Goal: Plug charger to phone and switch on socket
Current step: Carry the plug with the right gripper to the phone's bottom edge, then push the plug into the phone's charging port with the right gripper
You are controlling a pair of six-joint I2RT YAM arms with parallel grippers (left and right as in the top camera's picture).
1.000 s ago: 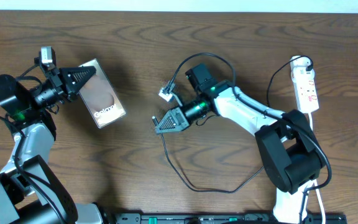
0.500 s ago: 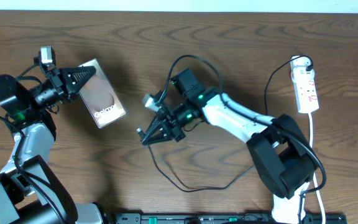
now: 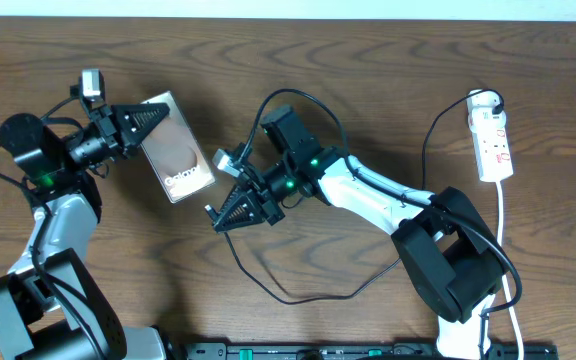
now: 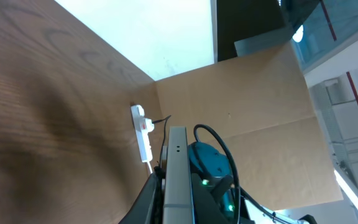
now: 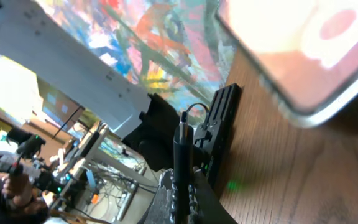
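The phone (image 3: pixel 180 150) is a pale glossy slab with white lettering near its lower end. My left gripper (image 3: pixel 158 112) is shut on its upper end and holds it tilted. In the left wrist view the phone (image 4: pixel 178 162) shows edge-on between the jaws of my left gripper (image 4: pixel 176 208). My right gripper (image 3: pixel 214 218) is shut on the charger's plug end, just right of and below the phone's lower end. The charger cable (image 3: pixel 298 300) loops back towards the socket (image 3: pixel 493 135) at the far right. In the right wrist view my right gripper (image 5: pixel 182 199) pinches the black plug (image 5: pixel 180 149), with the phone's corner (image 5: pixel 297 56) above it.
The socket (image 4: pixel 142 127) also shows in the left wrist view, far beyond the phone. Its white cord (image 3: pixel 505 230) runs down the right edge. My right arm (image 3: pixel 368 190) stretches across the table's middle. A black rail (image 3: pixel 318 350) lies along the front edge.
My right gripper has moved left and a little down with the plug, closer to the phone. My left gripper has shifted the phone slightly to the right.
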